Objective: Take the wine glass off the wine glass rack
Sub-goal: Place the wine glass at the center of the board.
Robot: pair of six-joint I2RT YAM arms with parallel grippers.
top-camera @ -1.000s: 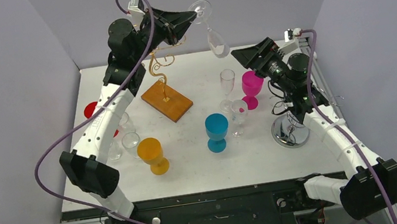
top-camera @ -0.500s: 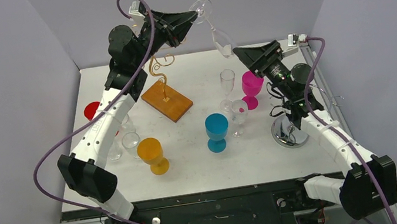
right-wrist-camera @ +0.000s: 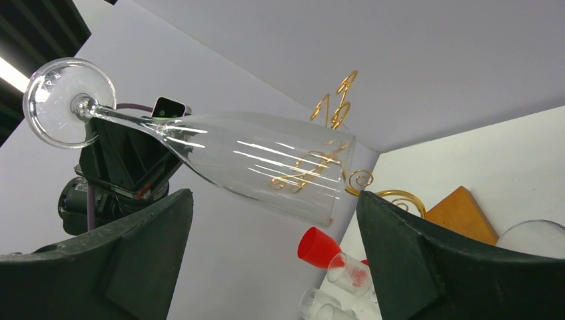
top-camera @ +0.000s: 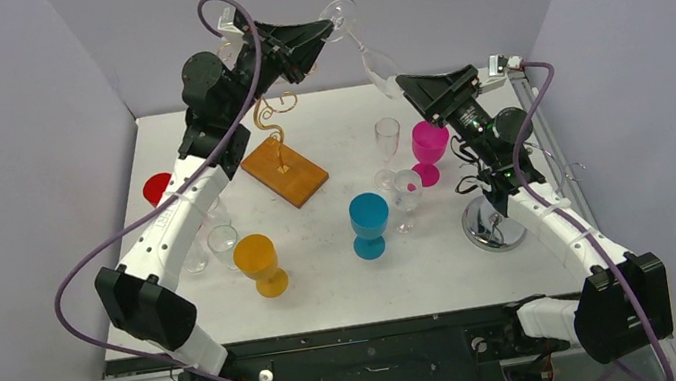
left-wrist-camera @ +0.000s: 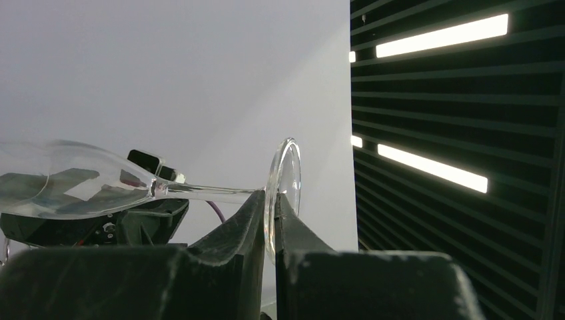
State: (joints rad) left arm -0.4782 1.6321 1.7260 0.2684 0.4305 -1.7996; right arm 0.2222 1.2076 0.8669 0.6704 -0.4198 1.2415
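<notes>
Wine glass [right-wrist-camera: 260, 163]: one, foot pinched by left gripper [left-wrist-camera: 270, 200]; bowl just in front of wide-spread right gripper [top-camera: 405, 85].

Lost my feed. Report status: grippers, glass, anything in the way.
Left gripper shut on wine glass foot. Right gripper open, just short of the bowl. Glass aloft, clear of wine glass rack. Nothing in the way.

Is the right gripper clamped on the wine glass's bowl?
No, the right gripper stands open, its fingers apart just short of the wine glass.
</notes>
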